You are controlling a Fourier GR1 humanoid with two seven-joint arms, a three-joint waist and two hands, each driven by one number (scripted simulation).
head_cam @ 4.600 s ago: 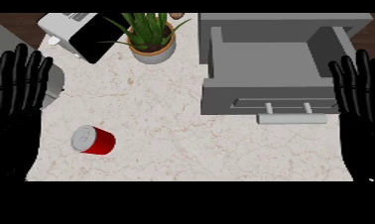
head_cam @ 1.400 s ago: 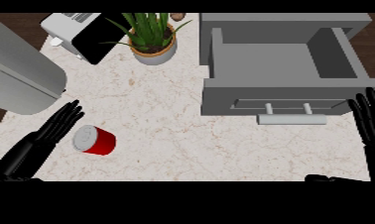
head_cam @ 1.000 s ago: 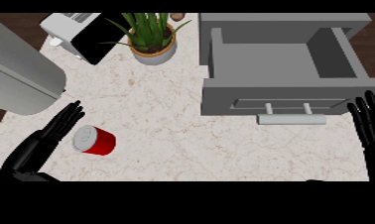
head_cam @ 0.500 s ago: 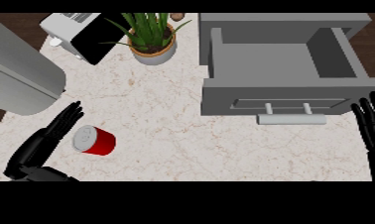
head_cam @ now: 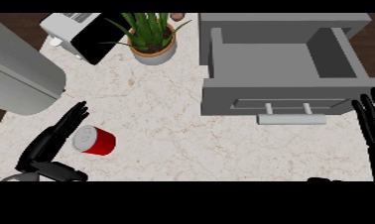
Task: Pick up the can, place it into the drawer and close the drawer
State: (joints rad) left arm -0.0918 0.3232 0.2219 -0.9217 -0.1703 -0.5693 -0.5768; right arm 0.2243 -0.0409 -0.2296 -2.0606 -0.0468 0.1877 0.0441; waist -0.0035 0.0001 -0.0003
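Flanking the red can (head_cam: 96,140) standing upright at lower left with the left hand (head_cam: 53,141), fingers straight, thumb spread for grasping; resting the right hand (head_cam: 365,119), released, beside the open drawer (head_cam: 282,98).

One view only — from the robot's head, looking steeply down onto the counter (head_cam: 183,134). It faces the open drawer (head_cam: 282,64) at upper right — forearms enter from the lower edge.

Pale marbled counter (head_cam: 183,134), potted plant (head_cam: 152,37), toaster (head_cam: 77,34), dark wood floor
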